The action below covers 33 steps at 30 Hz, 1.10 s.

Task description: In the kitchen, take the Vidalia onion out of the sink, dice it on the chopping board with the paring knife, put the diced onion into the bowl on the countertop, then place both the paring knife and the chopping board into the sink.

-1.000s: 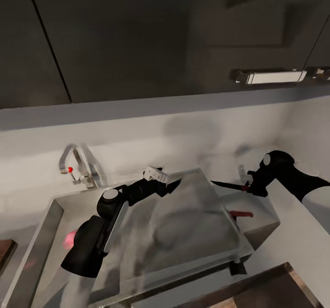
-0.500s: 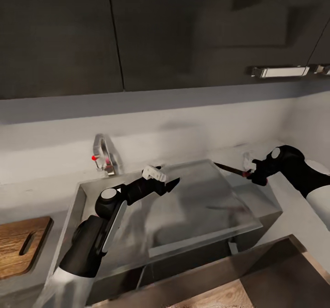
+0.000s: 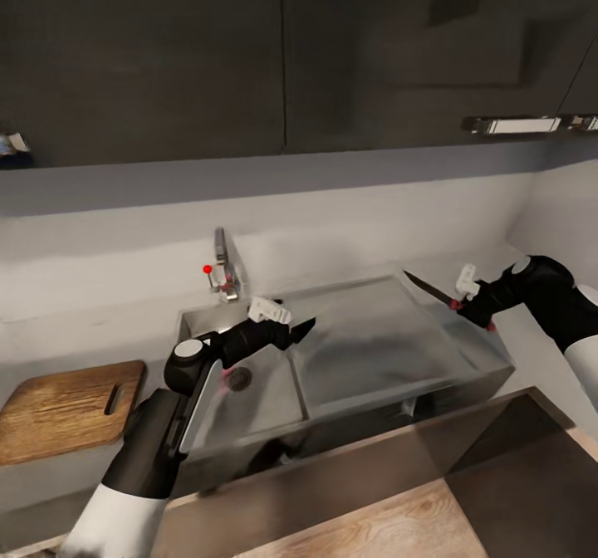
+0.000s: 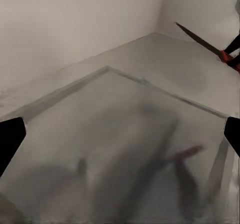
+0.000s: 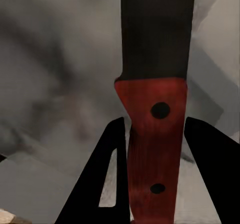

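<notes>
The grey steel sink has its drain in the basin and a flat drainboard beside it. My left gripper hovers open over the drainboard's near end, and its wide-apart fingers hold nothing. My right gripper is shut on the paring knife above the drainboard's far right corner. The red handle sits between the fingers, and the dark blade points up and away. The chopping board lies on the countertop left of the sink. A faint pink patch by the drain is unidentifiable. The bowl is out of view.
The chrome tap with its red dot stands behind the basin against the pale wall. Black upper cabinets hang overhead, with a metal handle at the right. Dark lower cabinet fronts and wood-plank floor lie below.
The camera has swung left, bringing the basin, drain and chopping board into view. My right gripper now holds the knife higher, with the blade tilted more upward. The left gripper stays open.
</notes>
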Available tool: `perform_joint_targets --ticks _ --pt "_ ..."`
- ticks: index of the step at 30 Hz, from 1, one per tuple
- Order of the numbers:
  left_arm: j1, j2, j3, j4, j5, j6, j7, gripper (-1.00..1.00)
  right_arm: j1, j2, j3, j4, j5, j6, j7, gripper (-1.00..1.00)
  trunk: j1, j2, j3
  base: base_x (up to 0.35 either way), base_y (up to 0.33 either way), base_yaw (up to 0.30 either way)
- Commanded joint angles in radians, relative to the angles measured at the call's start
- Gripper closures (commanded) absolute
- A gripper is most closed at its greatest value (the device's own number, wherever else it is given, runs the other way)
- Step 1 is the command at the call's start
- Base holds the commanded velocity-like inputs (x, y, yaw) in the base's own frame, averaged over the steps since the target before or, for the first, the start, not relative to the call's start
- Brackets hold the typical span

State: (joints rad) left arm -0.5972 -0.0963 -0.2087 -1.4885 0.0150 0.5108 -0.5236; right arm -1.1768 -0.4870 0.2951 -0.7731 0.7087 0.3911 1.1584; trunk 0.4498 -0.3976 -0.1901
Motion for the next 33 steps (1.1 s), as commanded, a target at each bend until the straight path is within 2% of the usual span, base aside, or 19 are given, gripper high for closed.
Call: perform_joint_targets --ticks 1,5,7,9,12,15,19,21,22,24,26,29,30,32,33 --pt "-0.001 0.000 0.005 -0.001 0.002 0.015 -0.003 -1.00 -0.001 -0.001 0.000 -0.002 0.000 0.038 0.004 1.00 0.000 -0.002 -0.002 -0.247 0.209 0.000" --pt "0.000 0.000 0.011 -0.003 0.002 0.024 -0.003 -1.00 -0.001 0.007 -0.033 -0.002 -0.017 0.125 0.006 1.00 0.000 -0.002 -0.002 -0.196 0.146 0.000" --pt "0.000 0.000 0.018 -0.010 0.002 0.026 -0.003 -1.00 -0.001 0.024 -0.054 -0.003 -0.045 0.159 0.007 1.00 0.000 -0.002 -0.002 -0.074 0.048 0.000" --pt "0.000 0.000 0.037 -0.020 0.002 0.027 -0.003 -1.00 -0.001 0.044 -0.082 -0.004 -0.099 0.187 -0.002 1.00 0.000 -0.002 -0.002 -0.035 0.023 0.000" --pt "-0.001 0.000 0.053 -0.024 0.002 0.027 -0.003 -1.00 0.003 0.053 -0.126 -0.004 -0.146 0.199 -0.030 1.00 0.000 -0.002 -0.002 -0.016 0.010 0.000" --pt "-0.001 0.000 0.064 -0.027 0.002 0.028 -0.003 -1.00 0.031 0.066 -0.215 -0.006 -0.196 0.204 -0.115 1.00 0.000 -0.002 -0.002 -0.005 0.003 0.000" --pt "-0.001 -0.001 0.068 -0.028 0.002 0.028 -0.002 -1.00 0.058 0.094 -0.285 -0.019 -0.226 0.203 -0.207 1.00 0.000 -0.002 -0.002 -0.001 0.001 0.000" --pt "0.000 -0.001 0.072 -0.028 0.002 0.028 -0.001 -1.00 0.085 0.125 -0.318 -0.054 -0.235 0.201 -0.297 1.00 0.000 -0.002 -0.002 0.000 0.000 0.000" --pt "0.000 -0.002 0.079 -0.029 0.002 0.028 0.000 -1.00 0.115 0.149 -0.331 -0.100 -0.239 0.200 -0.373 1.00 0.000 -0.002 -0.002 0.000 0.000 0.000" --pt "-0.001 -0.002 0.090 -0.029 0.002 0.028 0.000 -1.00 0.165 0.184 -0.338 -0.175 -0.242 0.200 -0.444 1.00 0.000 -0.002 -0.002 0.000 0.000 0.000" --pt "-0.001 -0.002 0.095 -0.029 0.002 0.028 0.000 -1.00 0.216 0.208 -0.342 -0.242 -0.244 0.201 -0.473 1.00 0.000 -0.002 -0.002 0.000 0.000 0.000" --pt "-0.001 -0.002 0.097 -0.029 0.002 0.028 0.000 -1.00 0.266 0.223 -0.345 -0.283 -0.257 0.201 -0.488 1.00 0.000 -0.002 -0.002 0.000 0.000 0.000" --pt "-0.001 -0.002 0.098 -0.029 0.002 0.028 0.000 -1.00 0.288 0.226 -0.345 -0.290 -0.281 0.201 -0.491 1.00 0.000 -0.002 -0.002 0.000 0.000 0.000" --pt "-0.001 -0.002 0.097 -0.029 0.002 0.028 0.000 -1.00 0.313 0.229 -0.344 -0.296 -0.299 0.200 -0.495 1.00 0.000 -0.002 -0.002 0.000 0.000 0.000" --pt "-0.001 -0.003 0.097 -0.029 0.002 0.028 0.000 -1.00 0.346 0.237 -0.343 -0.320 -0.311 0.199 -0.498 1.00 0.000 -0.002 -0.002 0.000 0.000 0.000"
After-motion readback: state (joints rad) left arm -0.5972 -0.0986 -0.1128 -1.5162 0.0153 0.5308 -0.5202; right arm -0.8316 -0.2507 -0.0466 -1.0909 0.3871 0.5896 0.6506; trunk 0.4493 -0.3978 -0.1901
